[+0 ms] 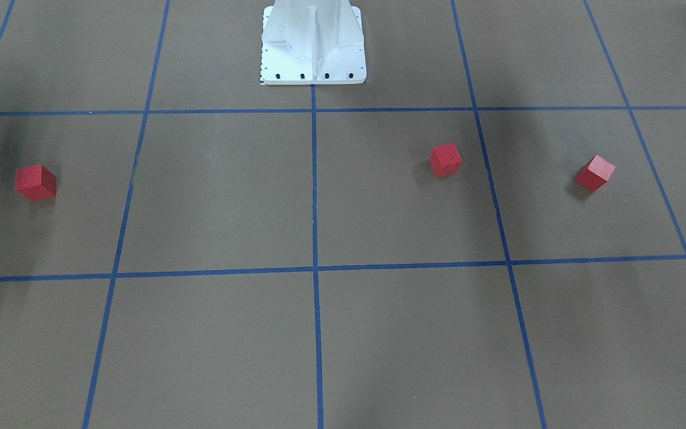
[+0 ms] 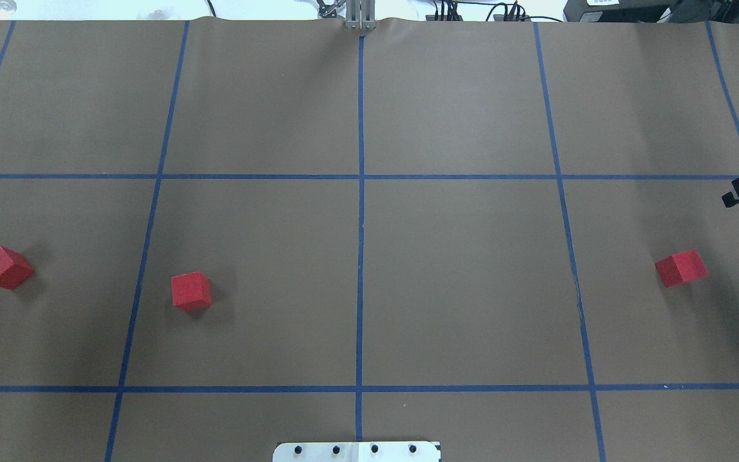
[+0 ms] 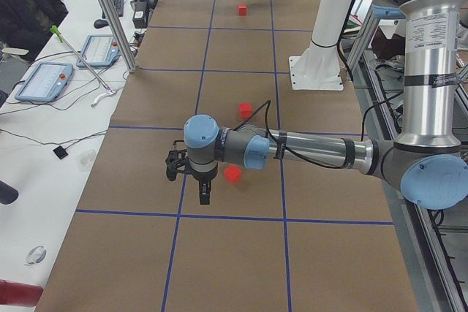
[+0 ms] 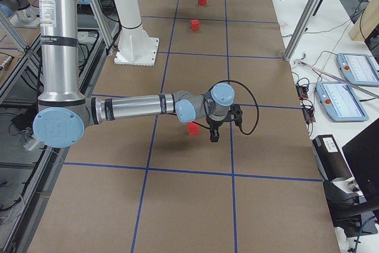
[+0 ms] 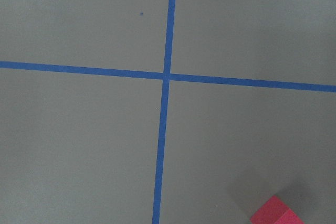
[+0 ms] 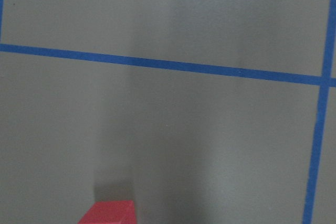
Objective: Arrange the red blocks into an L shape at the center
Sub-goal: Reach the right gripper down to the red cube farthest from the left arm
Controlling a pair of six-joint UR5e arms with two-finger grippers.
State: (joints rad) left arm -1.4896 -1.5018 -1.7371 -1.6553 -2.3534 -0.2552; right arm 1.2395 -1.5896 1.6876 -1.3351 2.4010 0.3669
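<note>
Found all three pieces wide of center [image 2: 360, 282].
Logged far-left red block [image 2: 4, 267], mid-left red block [image 2: 191, 291], right red block [image 2: 681, 268]; saw left end effector [image 3: 205, 196], right end effector [image 4: 214, 136] whole only from sides; cannot tell whether open.

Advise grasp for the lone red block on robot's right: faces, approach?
Come straight down on the lone red block, pinching two opposite side faces. It sits flat, nothing touching, but turned off the blue tape lines; probably yaw the wrist to match. The right gripper is nearest.
</note>
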